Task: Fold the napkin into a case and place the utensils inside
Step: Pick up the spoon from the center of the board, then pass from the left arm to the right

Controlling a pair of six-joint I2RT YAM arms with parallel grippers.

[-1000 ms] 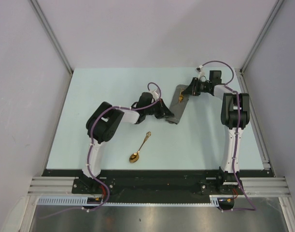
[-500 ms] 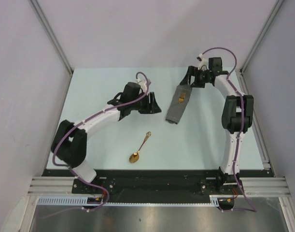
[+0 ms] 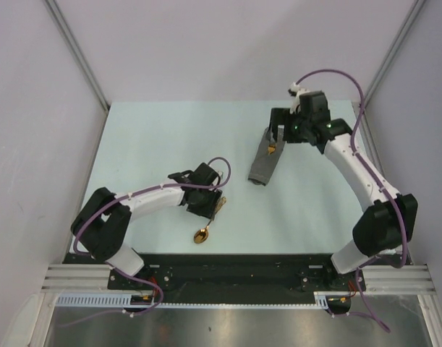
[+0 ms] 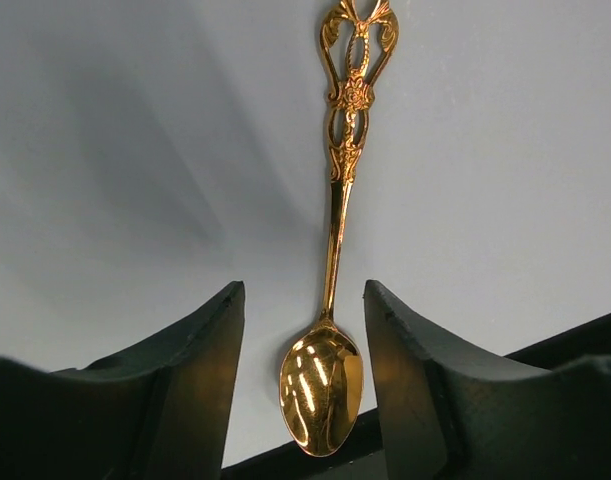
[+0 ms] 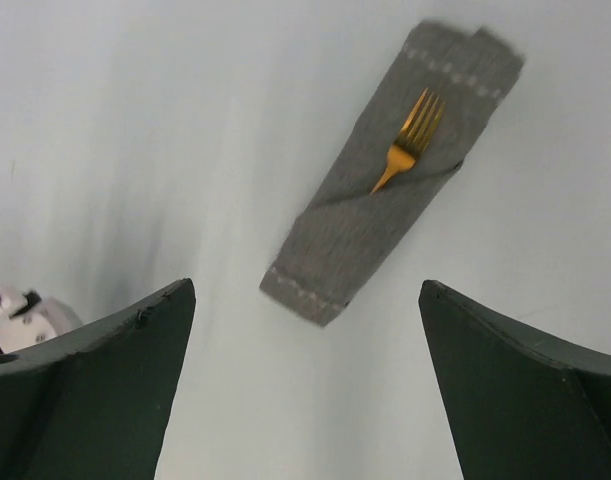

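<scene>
The napkin is folded into a narrow dark grey case (image 3: 262, 165) (image 5: 370, 215) that lies slanted on the table, right of centre. The gold fork (image 3: 270, 148) (image 5: 409, 143) is tucked into it, tines sticking out of the fold, short of the far end. My right gripper (image 3: 274, 136) (image 5: 305, 285) hovers over that far end, open wide and holding nothing. The gold spoon (image 3: 206, 228) (image 4: 323, 388) lies flat near the front edge, bowl toward me. My left gripper (image 3: 210, 208) (image 4: 303, 290) is low over it, open, one finger on each side of the bowl and neck, not touching.
The pale table (image 3: 155, 137) is bounded by grey walls left, right and behind. A black strip (image 3: 235, 259) with both arm bases runs along the near edge, close behind the spoon's bowl.
Both grippers have opened. The right one let go of the fork and rose well up. The left arm swung from beside the case toward the near edge, over the spoon.
</scene>
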